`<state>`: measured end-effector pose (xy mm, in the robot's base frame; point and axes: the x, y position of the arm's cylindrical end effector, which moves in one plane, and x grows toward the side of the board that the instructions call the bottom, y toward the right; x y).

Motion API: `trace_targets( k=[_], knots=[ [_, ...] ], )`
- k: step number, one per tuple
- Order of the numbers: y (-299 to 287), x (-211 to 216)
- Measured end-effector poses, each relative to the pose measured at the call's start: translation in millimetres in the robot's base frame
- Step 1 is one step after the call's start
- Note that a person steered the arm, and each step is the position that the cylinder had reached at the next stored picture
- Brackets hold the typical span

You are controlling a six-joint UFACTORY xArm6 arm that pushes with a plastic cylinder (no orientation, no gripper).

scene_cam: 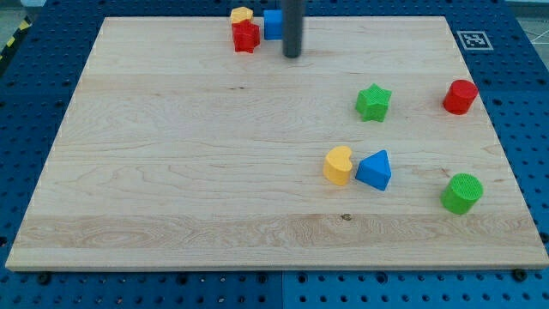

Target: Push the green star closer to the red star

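Wooden board [214,172] on blue pegboard. My tip [292,55] near the view's top edge, no pincer fitted, just beside the blue cube [272,24] at its 5 o'clock. Red star [245,37] touching a yellow block [242,15]. Green star [373,102] well apart, at 4 o'clock from my tip. Also shown: red cylinder [460,97], yellow heart [338,165], blue triangle [375,170], green cylinder [462,193].

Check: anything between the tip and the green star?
Nothing. In the camera view, only bare board separates my tip from the green star, which sits down and to the view's right. The red star lies left of the tip.
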<state>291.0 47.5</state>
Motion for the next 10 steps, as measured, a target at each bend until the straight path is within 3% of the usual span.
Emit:
trace_targets(
  k=[1, 2, 4, 5, 6, 8, 10],
  knots=[
    [54, 10],
    [96, 56],
    [148, 101],
    [141, 135],
    [119, 143],
    [81, 83],
    [6, 33]
  ],
)
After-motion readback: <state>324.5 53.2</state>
